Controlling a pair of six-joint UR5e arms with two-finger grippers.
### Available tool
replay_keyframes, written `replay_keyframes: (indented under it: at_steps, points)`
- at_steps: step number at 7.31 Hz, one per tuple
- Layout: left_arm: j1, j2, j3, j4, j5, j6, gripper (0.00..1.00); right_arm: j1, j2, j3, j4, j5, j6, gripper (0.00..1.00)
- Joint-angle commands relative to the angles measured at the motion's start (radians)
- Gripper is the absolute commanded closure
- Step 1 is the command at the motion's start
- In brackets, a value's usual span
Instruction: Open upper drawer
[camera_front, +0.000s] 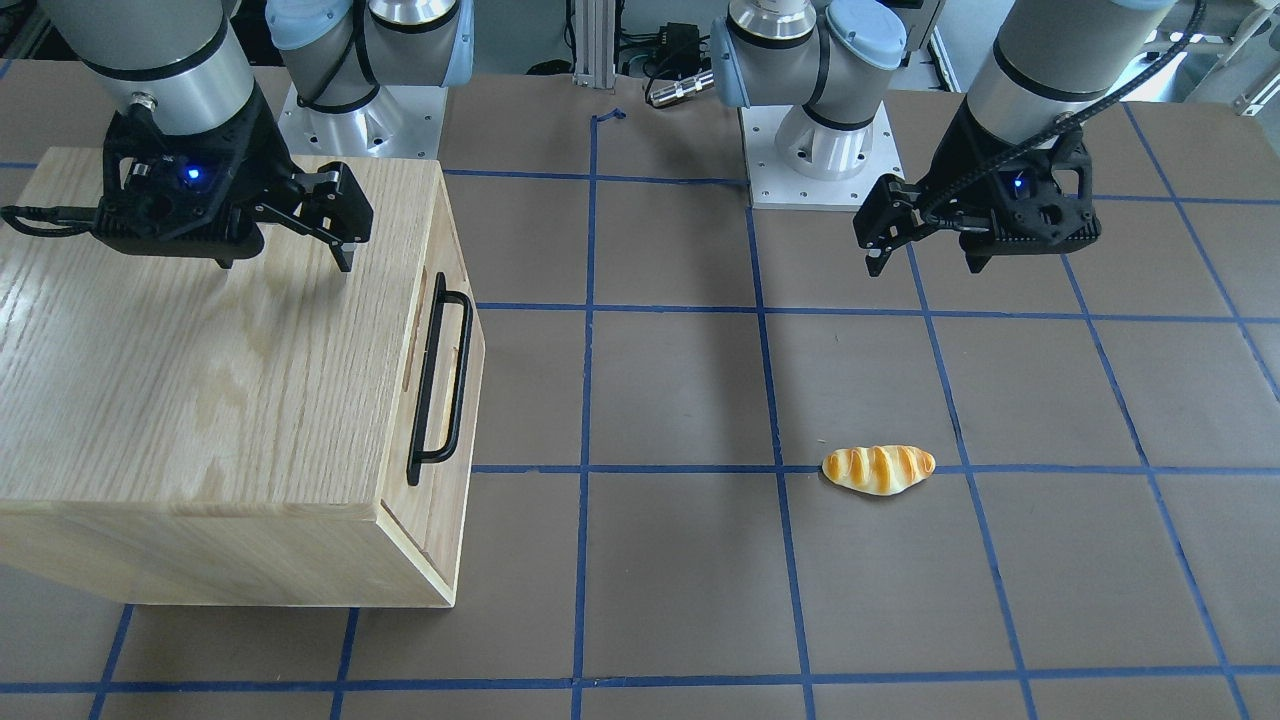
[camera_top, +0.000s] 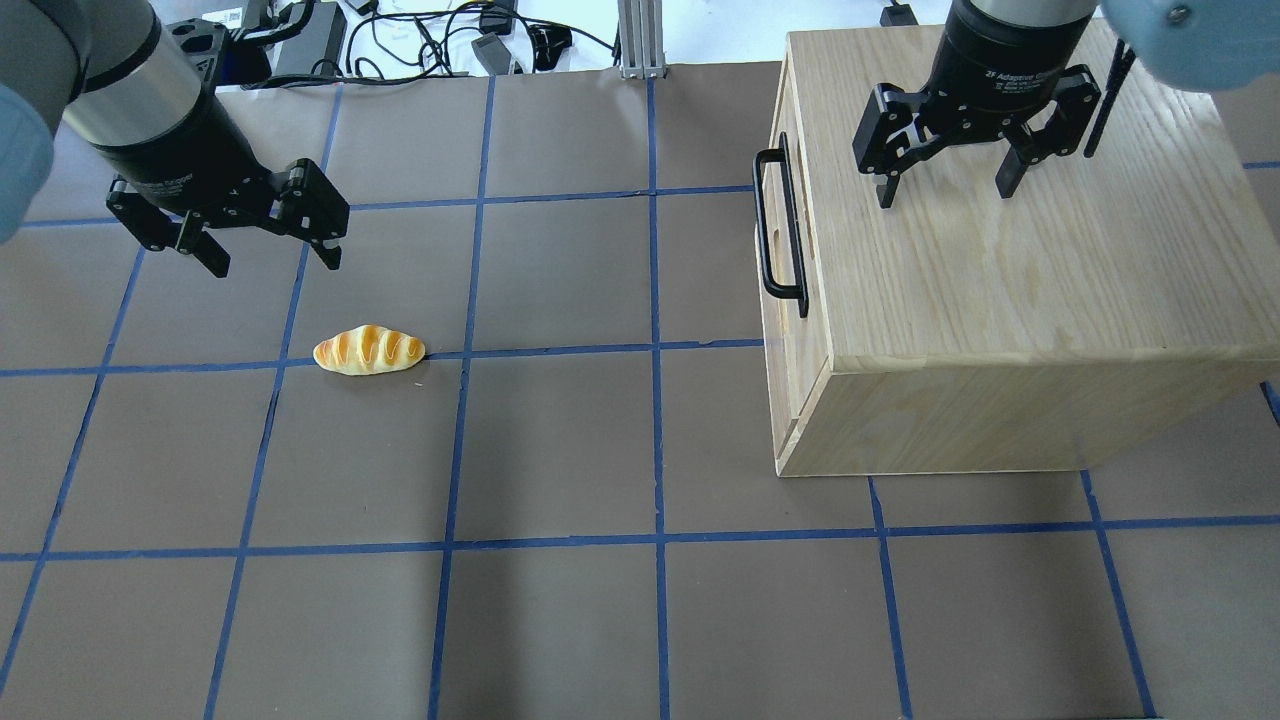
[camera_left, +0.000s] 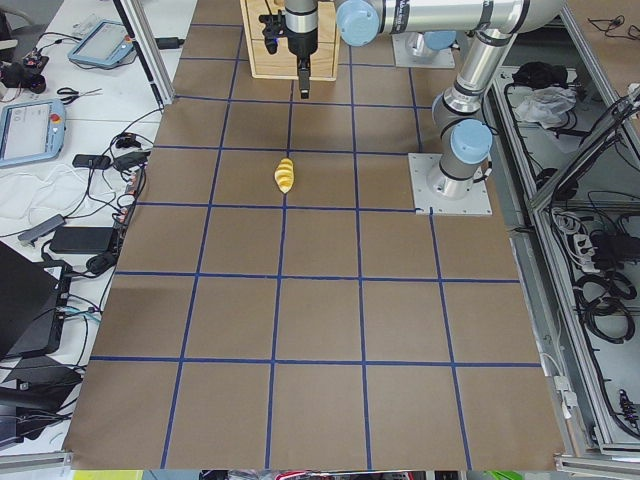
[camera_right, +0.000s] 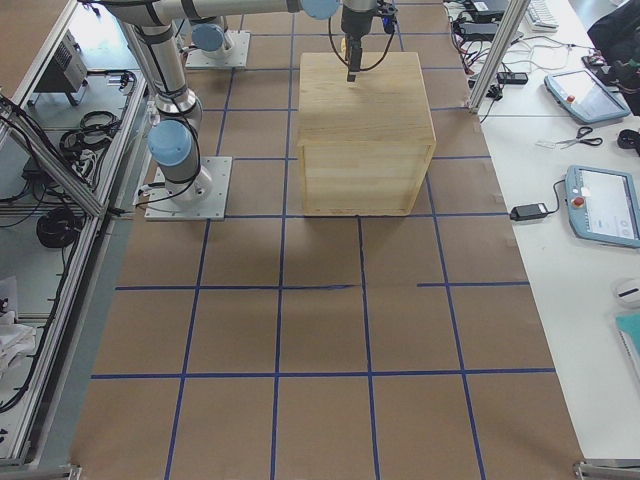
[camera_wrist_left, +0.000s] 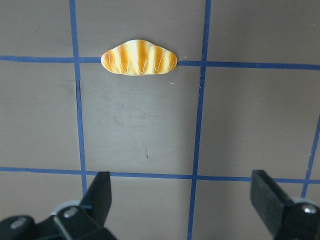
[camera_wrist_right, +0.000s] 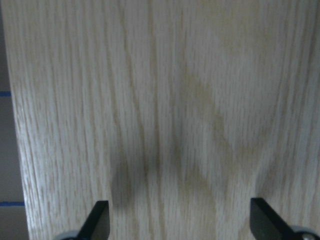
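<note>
The upper drawer (camera_front: 441, 372) is the top part of the oak cabinet's front, with a long black bar handle (camera_front: 458, 380) and a slot cutout. It sits flush with the cabinet, and it also shows in the overhead view (camera_top: 779, 225). My right gripper (camera_top: 945, 195) is open and empty above the cabinet top, behind the handle, and it also shows in the front-facing view (camera_front: 285, 262). My left gripper (camera_top: 275, 265) is open and empty over the table, far from the drawer, and it also shows in the front-facing view (camera_front: 924, 268).
The big oak cabinet (camera_top: 1000, 280) stands on the robot's right side of the table. A toy bread roll (camera_top: 368, 350) lies on the brown mat just in front of my left gripper. Blue tape lines grid the mat. Cables lie beyond the table's far edge.
</note>
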Motion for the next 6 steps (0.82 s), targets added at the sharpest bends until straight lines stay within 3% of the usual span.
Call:
replay_keyframes:
  at_steps: [1, 6]
  points:
    - [0.002, -0.004, 0.000, 0.019, -0.007, -0.004, 0.00, 0.000, 0.000, 0.000, 0.000, 0.000, 0.001, 0.00]
    - [-0.018, 0.000, 0.012, 0.019, -0.003, 0.007, 0.00, 0.000, 0.000, 0.000, 0.000, 0.000, 0.001, 0.00]
